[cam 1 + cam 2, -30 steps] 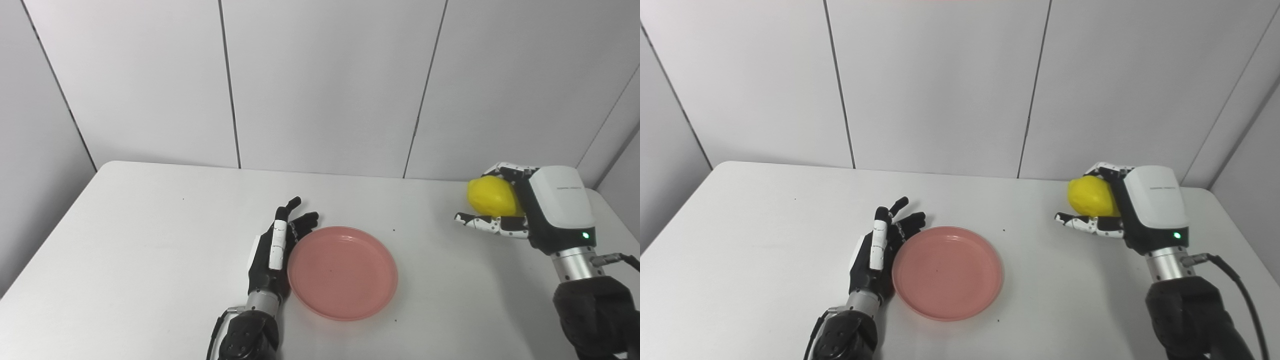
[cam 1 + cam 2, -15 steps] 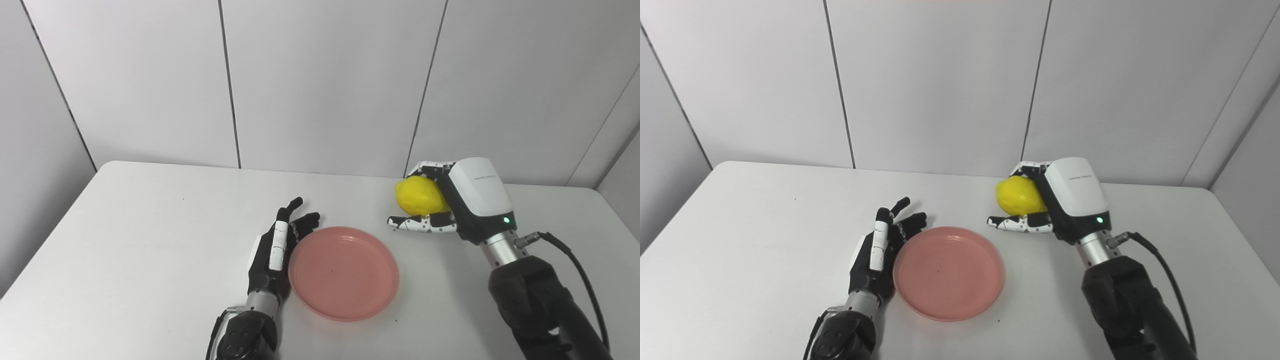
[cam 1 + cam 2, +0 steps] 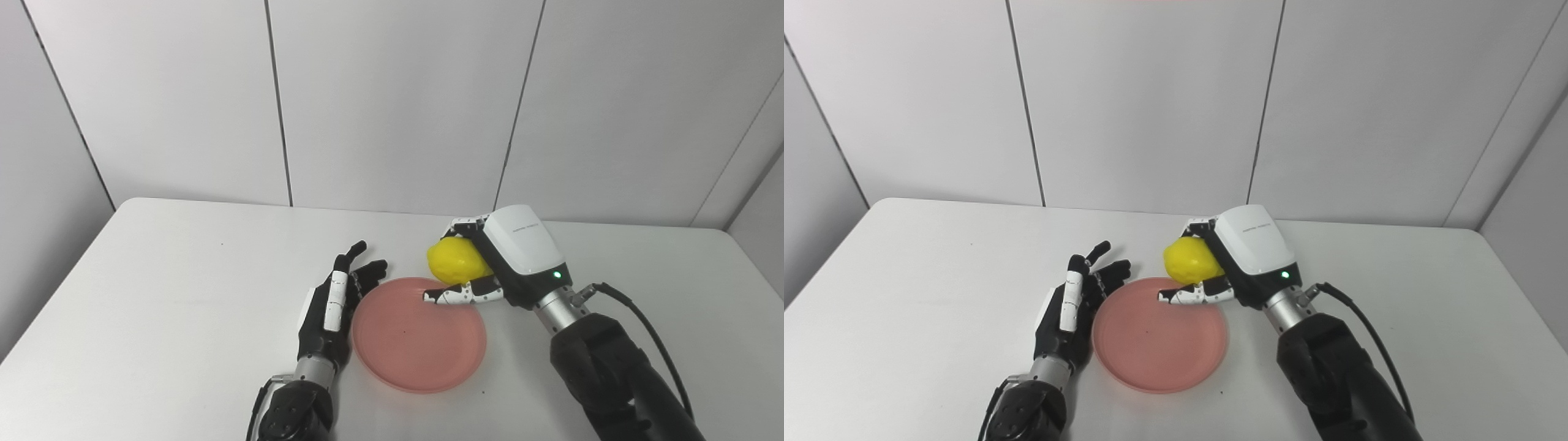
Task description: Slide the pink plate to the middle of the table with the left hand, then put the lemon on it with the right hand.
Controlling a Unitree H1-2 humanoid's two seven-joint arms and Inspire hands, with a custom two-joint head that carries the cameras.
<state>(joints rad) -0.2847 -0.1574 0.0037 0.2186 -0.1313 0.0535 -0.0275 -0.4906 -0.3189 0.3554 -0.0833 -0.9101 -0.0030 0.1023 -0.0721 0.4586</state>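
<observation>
The pink plate [image 3: 416, 349] lies flat near the middle of the white table [image 3: 153, 294]. My left hand [image 3: 331, 306] is open, fingers straight, resting on the table against the plate's left rim. My right hand [image 3: 490, 269] is shut on the yellow lemon [image 3: 453, 260] and holds it above the plate's far right edge. Its thumb reaches out over the plate. The same scene shows in the right eye view, with the lemon [image 3: 1188, 260] above the plate [image 3: 1157, 343].
The table's back edge meets a grey panelled wall [image 3: 392, 104]. A black cable [image 3: 649, 331] runs along my right forearm. Nothing else stands on the table.
My right hand has carried the lemon leftward from the table's right side to above the plate's far right edge. The left hand and the plate have stayed in place.
</observation>
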